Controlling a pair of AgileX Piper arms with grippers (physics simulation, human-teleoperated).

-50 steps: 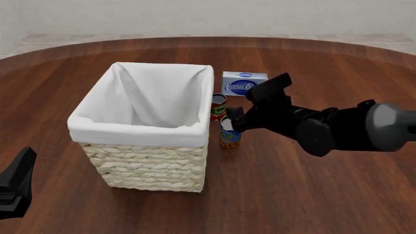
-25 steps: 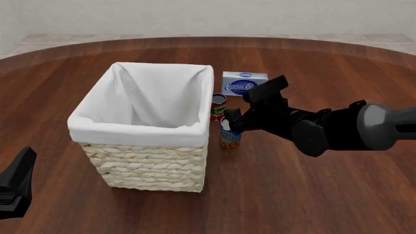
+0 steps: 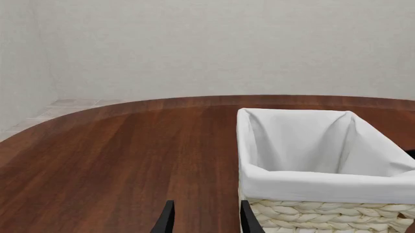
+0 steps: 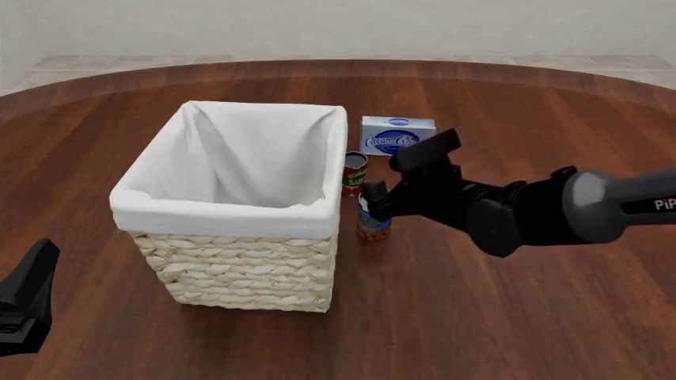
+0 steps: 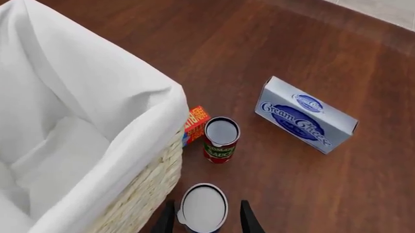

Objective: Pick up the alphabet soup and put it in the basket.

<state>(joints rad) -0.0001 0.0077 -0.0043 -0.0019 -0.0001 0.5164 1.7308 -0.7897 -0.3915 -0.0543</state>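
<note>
The alphabet soup (image 4: 372, 227) is a small can with a blue and orange label, standing upright just right of the basket (image 4: 227, 207). In the right wrist view its pale top (image 5: 204, 206) lies between the two fingers (image 5: 247, 219). My right gripper (image 4: 370, 198) is open and sits just over the can's top, one finger on each side; I cannot tell whether they touch it. The cream wicker basket with white lining (image 5: 110, 111) also shows in the left wrist view (image 3: 311, 182). My left gripper (image 3: 204, 221) is open and empty, low at the near left (image 4: 27, 297).
A red can with a green label (image 4: 355, 173) stands just behind the soup, also in the right wrist view (image 5: 221, 139). A blue-and-white cream cheese box (image 4: 397, 134) lies farther back. A small orange-red packet (image 5: 195, 124) lies against the basket's side.
My right gripper has moved left and down, closing in over the soup can's top. The can, the basket and the left arm have not moved.
</note>
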